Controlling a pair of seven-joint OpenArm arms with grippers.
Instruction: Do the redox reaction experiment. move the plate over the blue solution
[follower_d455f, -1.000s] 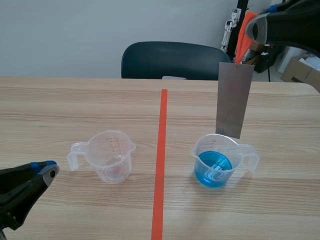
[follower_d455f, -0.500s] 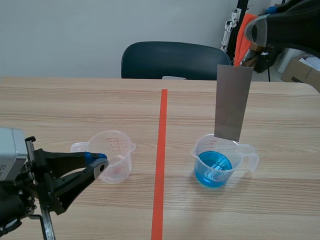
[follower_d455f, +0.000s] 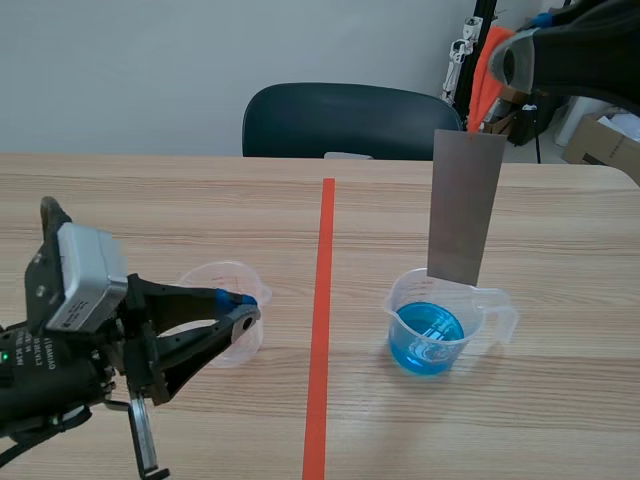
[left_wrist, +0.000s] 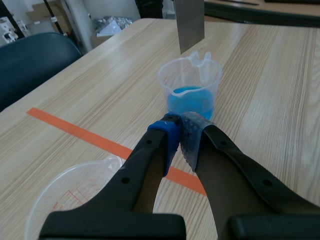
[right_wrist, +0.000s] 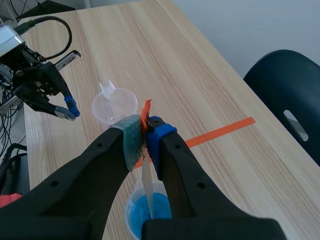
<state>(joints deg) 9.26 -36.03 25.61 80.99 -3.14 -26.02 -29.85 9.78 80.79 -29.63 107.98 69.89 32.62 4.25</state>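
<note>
A grey metal plate (follower_d455f: 464, 205) hangs upright from my right gripper (right_wrist: 145, 131), which is shut on its top edge by an orange tag. Its lower edge sits just above the far rim of the beaker of blue solution (follower_d455f: 430, 335). In the right wrist view the plate (right_wrist: 147, 186) shows edge-on over the blue beaker (right_wrist: 148, 212). My left gripper (follower_d455f: 240, 304) is shut on nothing, with its tips at the rim of the empty clear beaker (follower_d455f: 222, 318). In the left wrist view the blue beaker (left_wrist: 190, 91) stands ahead of that gripper (left_wrist: 180, 131), and the empty beaker (left_wrist: 70, 196) lies beside it.
An orange tape line (follower_d455f: 321, 330) runs down the table's middle between the two beakers. A dark chair (follower_d455f: 345, 120) stands behind the far edge. Boxes and gear (follower_d455f: 600, 140) sit at the back right. Cables (right_wrist: 30, 35) hang off the table's edge by the left arm.
My left arm has risen and swung right, bringing its shut gripper from the table's left edge to the empty beaker. The plate has shifted slightly left.
</note>
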